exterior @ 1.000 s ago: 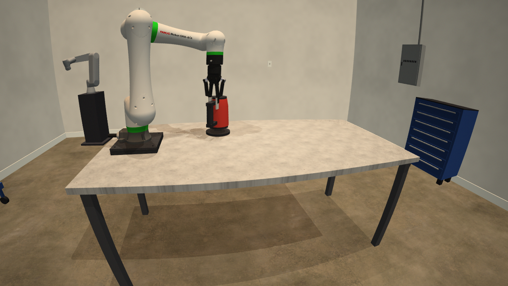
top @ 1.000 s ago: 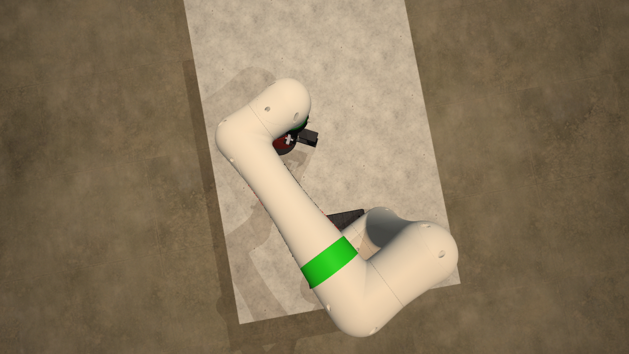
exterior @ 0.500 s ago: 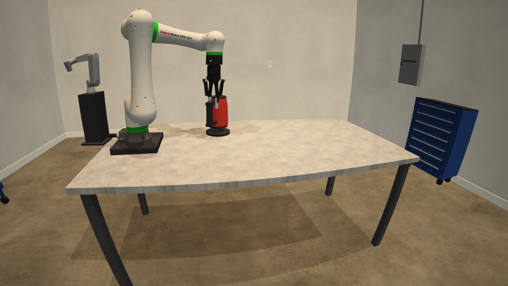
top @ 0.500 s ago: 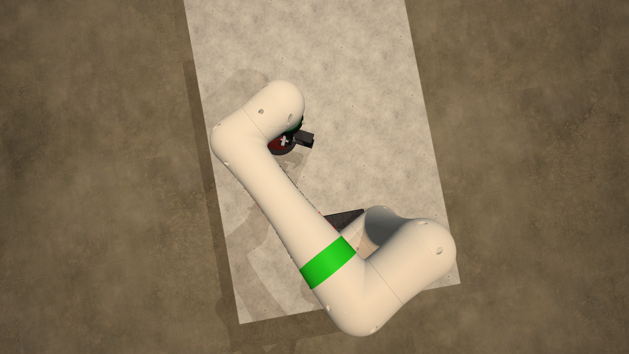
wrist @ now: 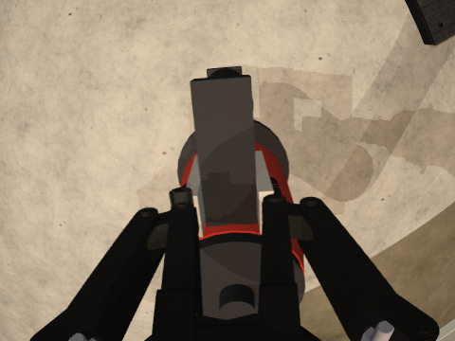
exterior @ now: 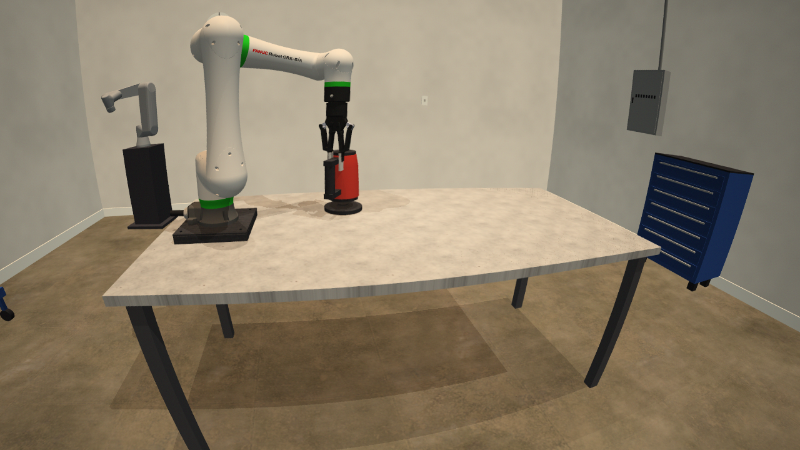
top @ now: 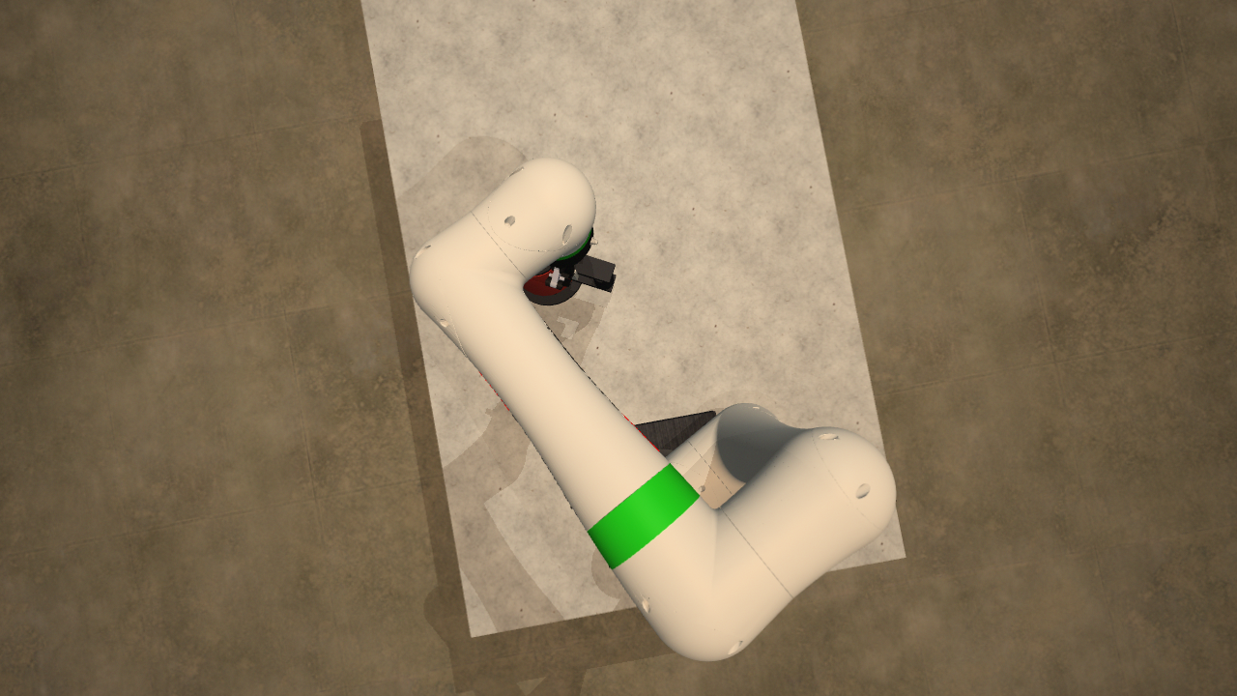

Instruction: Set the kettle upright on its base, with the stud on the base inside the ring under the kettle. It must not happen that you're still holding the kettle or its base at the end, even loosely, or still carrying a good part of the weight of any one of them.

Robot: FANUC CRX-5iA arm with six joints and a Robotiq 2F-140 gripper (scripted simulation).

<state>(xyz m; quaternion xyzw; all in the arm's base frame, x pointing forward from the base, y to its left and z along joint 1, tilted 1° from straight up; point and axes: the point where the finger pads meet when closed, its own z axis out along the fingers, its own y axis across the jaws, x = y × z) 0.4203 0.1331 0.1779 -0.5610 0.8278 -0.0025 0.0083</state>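
Exterior view: the red kettle (exterior: 350, 174) is held upright just above the round black base (exterior: 343, 209), which rests on the pale table (exterior: 425, 246) toward its far left part. The kettle's dark handle (exterior: 332, 177) runs down its left side. The gripper (exterior: 335, 150) hangs straight down from the wrist and is clamped on the top of that handle, its fingers on either side of it. Whether the stud sits inside the ring under the kettle cannot be told; the joint is hidden. The arm rises from a black base plate (exterior: 245, 214) at the table's left end, at about 9 o'clock from the kettle.

In the wrist view the handle (wrist: 224, 152) reaches toward 12 o'clock from the gripper (wrist: 226, 199), with the two fingers pressed against its flanks and the kettle's red rim (wrist: 281, 180) curving around behind them. The dark edge of the base (wrist: 279, 152) shows past the rim at about 1 o'clock.

In the top view the forearm covers most of the kettle (top: 543, 285); only a sliver of red and the black handle (top: 596, 273), pointing toward 3 o'clock, show beside it.

A blue drawer cabinet (exterior: 693, 215) stands by the right wall.
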